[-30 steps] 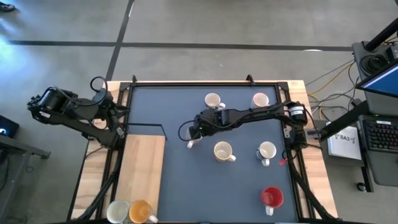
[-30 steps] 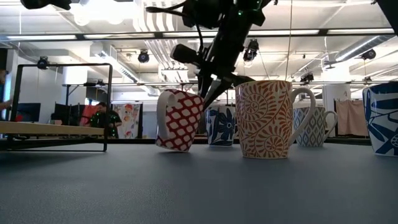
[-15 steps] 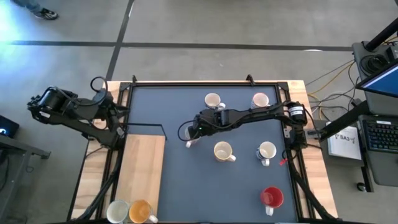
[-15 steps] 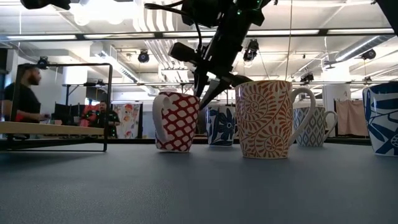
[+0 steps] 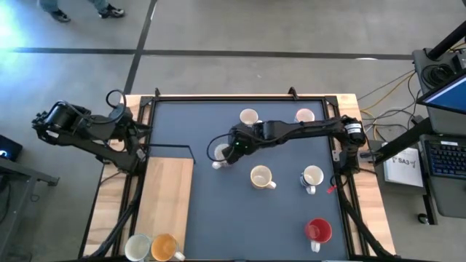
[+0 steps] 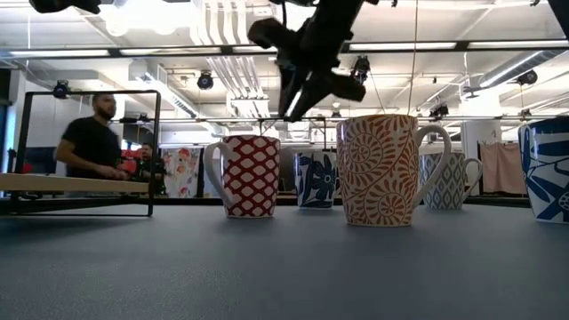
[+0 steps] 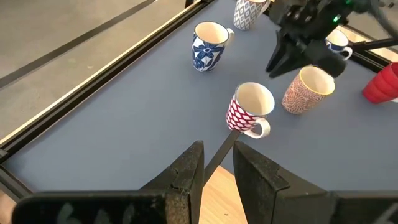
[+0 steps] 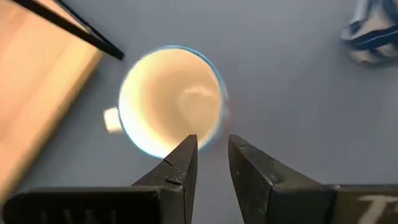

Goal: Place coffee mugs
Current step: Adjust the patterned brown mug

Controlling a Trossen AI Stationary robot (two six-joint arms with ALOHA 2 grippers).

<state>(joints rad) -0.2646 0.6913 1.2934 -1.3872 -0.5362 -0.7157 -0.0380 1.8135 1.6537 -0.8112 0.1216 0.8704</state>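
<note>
Hovering above the table [image 5: 182,124], the right hand [image 6: 298,100] hung clear of the red-and-white patterned mug [image 6: 248,175], its two fingers set a narrow gap apart and gripping nothing. That mug stood upright on the table just below the hand and slightly to one side, not touching the fingers; in the right wrist view its cream inside [image 8: 171,99] showed directly past the fingertips, with the handle pointing away from the hand.

Just beyond the hand, on the side toward the right arm's base, stood the orange swirl-patterned mug [image 6: 382,169], upright and apart from the red-and-white one. Farther from the hand on that same side were a blue-flowered mug [image 7: 208,45], a pale mug with a blue lattice pattern [image 6: 447,180], another blue-patterned mug [image 6: 544,169] and a solid red mug [image 5: 317,231], all upright and well apart from each other.

On the opposite side of the hand lay a pale wooden board [image 5: 166,204], with a thin black wire frame [image 6: 89,151] standing at its edge. On the board's near end sat two more mugs touching each other, a white mug [image 5: 137,247] and an orange mug [image 5: 164,247].

The left hand [image 7: 217,169] waited well away at the table's left edge, its fingers a narrow gap apart and empty. A person [image 6: 92,147] stood in the room behind the table.
</note>
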